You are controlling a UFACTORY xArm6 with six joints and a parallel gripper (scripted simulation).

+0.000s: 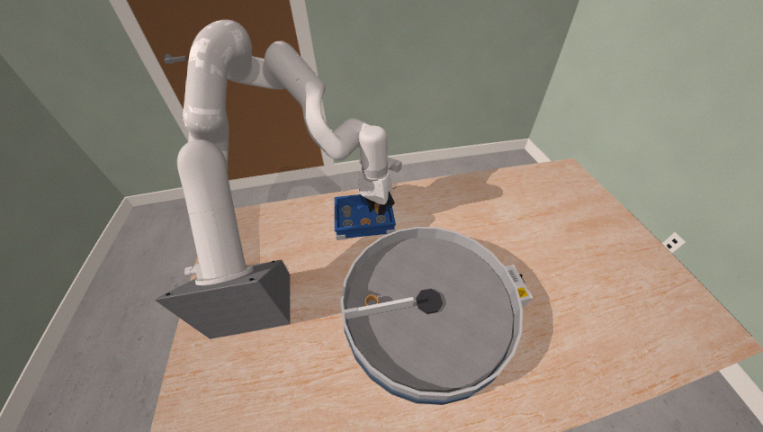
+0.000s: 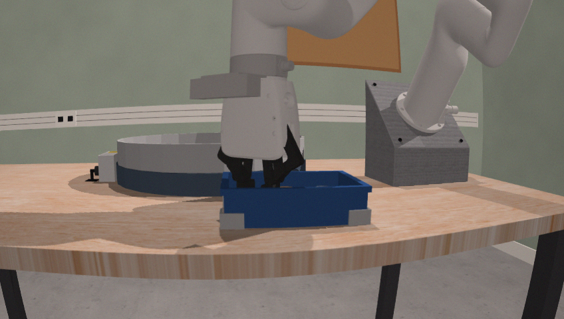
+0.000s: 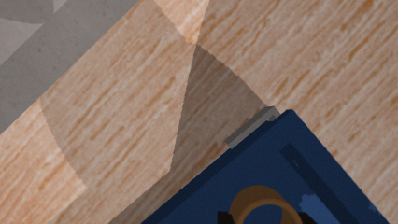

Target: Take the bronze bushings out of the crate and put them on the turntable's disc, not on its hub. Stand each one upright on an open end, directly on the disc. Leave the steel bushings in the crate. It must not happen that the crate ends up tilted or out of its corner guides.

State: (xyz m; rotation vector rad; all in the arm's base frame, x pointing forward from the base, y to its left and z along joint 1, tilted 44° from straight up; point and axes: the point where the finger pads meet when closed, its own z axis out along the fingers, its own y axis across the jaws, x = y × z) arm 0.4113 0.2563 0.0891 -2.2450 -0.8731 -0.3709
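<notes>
Top view: the hand (image 1: 376,210) (image 2: 257,185) (image 3: 265,219) pinches a bronze bushing (image 1: 377,207) (image 3: 252,193) inside the blue crate (image 1: 363,232) (image 2: 296,207) (image 3: 210,201); another bronze bushing (image 1: 365,223) and three steel bushings (image 1: 346,212) stand near it. Well apart from the hand, one bronze bushing (image 1: 371,295) stands on the disc (image 1: 449,342).

Exterior: the hand's fingertips dip behind the crate's wall.

Wrist: the fingers flank the upright bronze bushing.
</notes>
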